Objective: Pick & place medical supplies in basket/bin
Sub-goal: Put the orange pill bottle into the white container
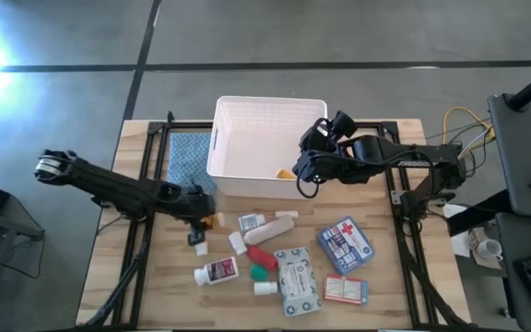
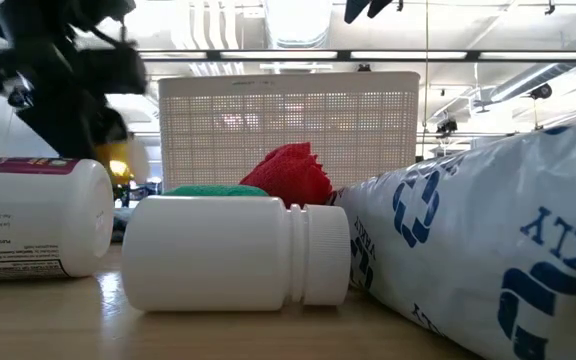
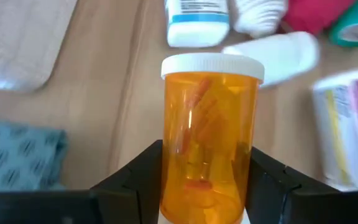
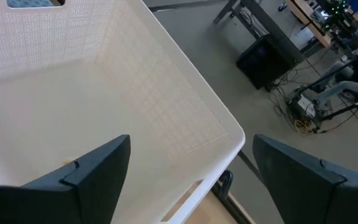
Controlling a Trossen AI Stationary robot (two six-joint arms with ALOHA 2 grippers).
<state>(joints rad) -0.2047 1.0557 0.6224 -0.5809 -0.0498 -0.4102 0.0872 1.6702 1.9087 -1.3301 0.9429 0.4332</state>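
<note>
My left gripper [image 1: 201, 219] is shut on an orange pill bottle [image 3: 207, 137] with a white cap, left of the loose supplies. On the wood lie white pill bottles [image 1: 218, 271], a red tube [image 1: 264, 234], a green roll [image 1: 265, 258], a blue red-cross pouch [image 1: 345, 243], a grey-white packet [image 1: 298, 281] and a white-red box [image 1: 346, 290]. The white basket [image 1: 270, 100] stands at the far middle with a small orange item [image 1: 286, 172] inside. My right gripper [image 1: 312, 152] hangs open over the basket's right side, holding nothing. My left gripper pinches the orange bottle's clear body [image 3: 185, 180] between its two fingers [image 3: 135, 183], at the half away from the cap. The fingers slant down from the table's left and lie along the bottle. The white cap [image 3: 211, 65] points away from the gripper.
A blue patterned cloth [image 1: 190, 157] lies left of the basket. The supplies crowd the table's near middle. The low view is filled by a lying white bottle [image 2: 233, 250] and the packet [image 2: 478, 240]. Cables and stands are beyond the right edge.
</note>
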